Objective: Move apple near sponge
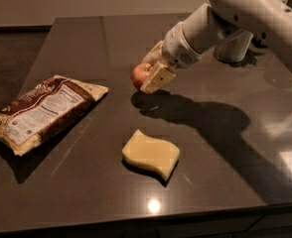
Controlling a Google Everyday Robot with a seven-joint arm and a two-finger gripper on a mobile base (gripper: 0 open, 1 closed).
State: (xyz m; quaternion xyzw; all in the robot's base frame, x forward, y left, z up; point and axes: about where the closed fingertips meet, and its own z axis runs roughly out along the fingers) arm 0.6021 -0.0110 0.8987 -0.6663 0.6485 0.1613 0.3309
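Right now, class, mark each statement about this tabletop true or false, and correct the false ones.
1. The end effector grips the apple. True.
2. The apple touches the sponge. False: they are apart, with bare table between them, and the apple is farther back.
3. The bag lies to the left of the sponge in the view. True.
4. The sponge stands on its edge. False: it lies flat on the table.
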